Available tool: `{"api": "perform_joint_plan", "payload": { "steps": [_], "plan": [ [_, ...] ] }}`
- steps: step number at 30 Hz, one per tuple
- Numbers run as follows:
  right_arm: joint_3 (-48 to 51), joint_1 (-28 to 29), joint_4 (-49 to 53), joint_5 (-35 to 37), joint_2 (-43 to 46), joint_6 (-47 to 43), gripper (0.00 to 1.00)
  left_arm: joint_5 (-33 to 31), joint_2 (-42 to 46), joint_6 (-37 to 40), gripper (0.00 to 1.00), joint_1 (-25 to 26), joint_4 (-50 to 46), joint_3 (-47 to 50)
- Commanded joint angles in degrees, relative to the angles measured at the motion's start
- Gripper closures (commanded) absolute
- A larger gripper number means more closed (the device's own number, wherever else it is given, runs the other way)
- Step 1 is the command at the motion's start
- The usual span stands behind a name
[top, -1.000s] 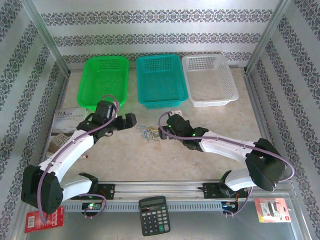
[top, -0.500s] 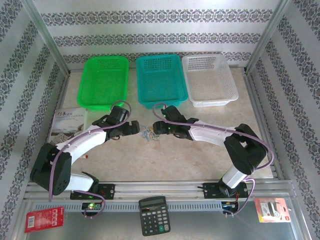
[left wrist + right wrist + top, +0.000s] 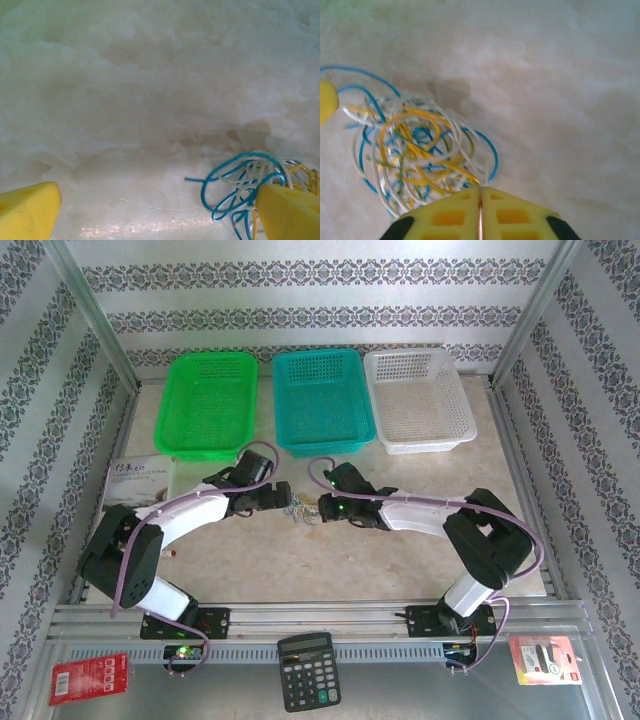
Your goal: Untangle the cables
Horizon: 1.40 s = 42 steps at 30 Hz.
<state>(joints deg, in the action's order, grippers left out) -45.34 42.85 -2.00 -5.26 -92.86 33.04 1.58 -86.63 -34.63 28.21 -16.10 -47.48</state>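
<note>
The cables (image 3: 420,155) are bunched mid-table, nearer the near edge, between both tools. The left tool (image 3: 157,196) is spread, one finger against the clump. The right tool (image 3: 480,191) is pressed together at its edge. A teal basket (image 3: 325,448) is set just beyond.

Right tool (image 3: 480,190), jaws together on the near edge of tangled cables (image 3: 420,150).

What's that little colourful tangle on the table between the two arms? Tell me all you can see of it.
The cables are a small loose clump of very thin curly wires, blue, yellow, white and a little green, lying on the pale marbled table. The shut right gripper meets one side with its tips; the open left gripper has one finger at the other.
</note>
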Motion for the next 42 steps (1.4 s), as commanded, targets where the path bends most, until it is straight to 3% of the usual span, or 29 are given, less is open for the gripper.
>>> {"api": "perform_joint_plan", "payload": {
  "steps": [1,10,13,15,18,23,29,33,39,40,42],
  "plan": [
    [3.61,-0.54,-1.35,0.41,6.29,0.63,0.98,0.96,-1.74,-0.40,0.00,2.04,2.02,-1.81],
    [13.91,-0.58,0.82,5.33,25.25,3.48,1.00,1.74,-0.96,-1.58,0.00,5.01,2.04,-0.89],
    [13.78,-0.65,0.73,5.31,26.86,2.65,0.73,2.05,1.73,-2.74,0.00,5.24,2.64,-0.08],
    [11.94,-0.56,0.96,4.61,25.34,0.62,0.54,2.28,4.17,-3.56,0.00,5.20,2.77,0.09],
    [8.39,-0.32,1.31,2.90,20.99,-2.36,0.42,1.29,7.85,-4.55,0.00,5.19,2.44,0.11],
    [0.59,0.46,2.40,2.15,10.72,-6.86,0.39,-1.89,11.35,-6.04,0.00,4.54,-1.11,-1.06],
    [-8.08,2.32,4.01,1.33,-0.01,-9.26,0.38,-0.87,11.95,-6.44,0.00,1.96,-2.68,-1.59],
    [-9.72,2.55,3.69,0.51,-4.25,-9.04,0.47,-0.18,12.47,-6.94,0.00,1.10,-1.86,-1.11],
    [-4.92,2.20,1.95,2.29,-2.30,-7.16,0.93,0.68,11.80,-6.85,0.00,0.73,-1.59,-0.71],
    [-3.30,2.17,1.32,2.82,-0.67,-6.52,0.99,0.90,11.53,-6.83,0.00,0.65,-1.51,-0.55],
    [-0.29,2.09,0.27,3.47,2.60,-5.42,1.00,1.30,11.23,-6.84,0.00,0.63,-0.92,-0.08]
  ]
}}
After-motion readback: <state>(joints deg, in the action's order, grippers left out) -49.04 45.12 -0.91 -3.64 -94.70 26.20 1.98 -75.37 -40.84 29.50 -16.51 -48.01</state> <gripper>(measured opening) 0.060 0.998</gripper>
